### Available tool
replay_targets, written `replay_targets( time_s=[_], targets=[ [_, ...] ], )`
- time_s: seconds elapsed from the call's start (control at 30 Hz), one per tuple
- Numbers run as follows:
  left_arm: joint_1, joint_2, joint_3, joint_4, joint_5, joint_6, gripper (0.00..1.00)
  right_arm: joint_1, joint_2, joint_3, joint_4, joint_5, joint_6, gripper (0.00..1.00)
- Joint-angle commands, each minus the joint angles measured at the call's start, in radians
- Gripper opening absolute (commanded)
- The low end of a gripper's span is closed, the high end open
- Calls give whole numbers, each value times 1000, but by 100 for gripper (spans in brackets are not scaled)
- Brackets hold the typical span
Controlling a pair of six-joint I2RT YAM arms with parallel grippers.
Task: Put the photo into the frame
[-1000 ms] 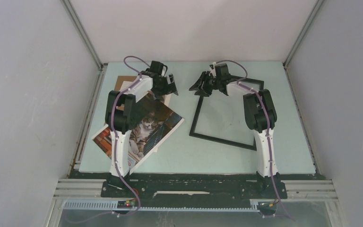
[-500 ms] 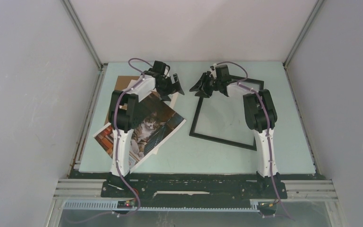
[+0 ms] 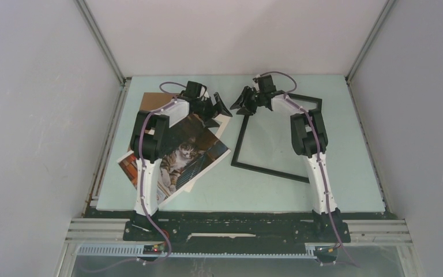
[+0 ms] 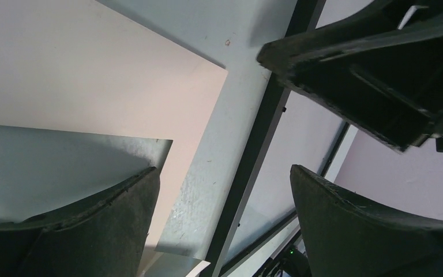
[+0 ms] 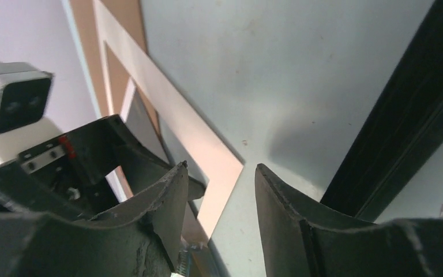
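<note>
By the look of it the job is barely begun. The photo (image 3: 186, 154) lies face up on the left half of the table (image 3: 346, 144), skewed and partly under the left arm, and no part of it is inside the frame (image 3: 270, 171). The frame lies flat on the right half, with bare table showing through its opening. The photo's nearest corner comes close to the frame's left edge but stays apart from it. The photo's far end overlaps a white mat (image 4: 92, 69) and, beyond that, a brown board (image 3: 147, 101), both outside the frame too. The left gripper (image 3: 218, 107) hangs low over the white mat's corner, jaws spread wide with nothing between them. In the wrist view one finger (image 4: 86, 231) sits over the inner edge of the white mat, though I cannot tell whether it presses on it. The right gripper (image 3: 244, 104) is just beside it, above the frame's far left corner, jaws about half apart and empty — only table, the mat's corner and the frame's black bar show beneath them. What is left, as I judge it, is nearly everything — get hold of the photo, bring it across, square it to the frame and lay it inside.
</note>
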Motion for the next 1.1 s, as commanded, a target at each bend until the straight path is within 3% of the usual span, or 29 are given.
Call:
replay_targets(
  time_s=[0.0, 0.23, 0.37, 0.6, 0.83, 0.93, 1.07],
  targets=[
    [-8, -10, -51, -14, -16, -1, 95, 45, 38, 73, -159, 75, -61, 54],
    [-8, -7, -56, -7, -18, 1, 95, 59, 118, 160, -176, 10, -35, 54],
    [-7, -4, -52, -2, -21, -1, 95, 65, 106, 85, -34, -114, 48, 54],
    [-5, 10, -45, -2, -23, 3, 95, 42, 43, -202, 640, -336, 456, 53],
    [-3, 42, 0, -2, -9, -5, 95, 42, 126, -240, 1151, -390, 850, 50],
    [-2, 49, 33, -2, -2, -10, 95, 48, 129, -248, 1191, -385, 872, 49],
    [3, 57, 73, 0, 0, -19, 95, 56, 75, -294, 1076, -347, 766, 49]
  ],
)
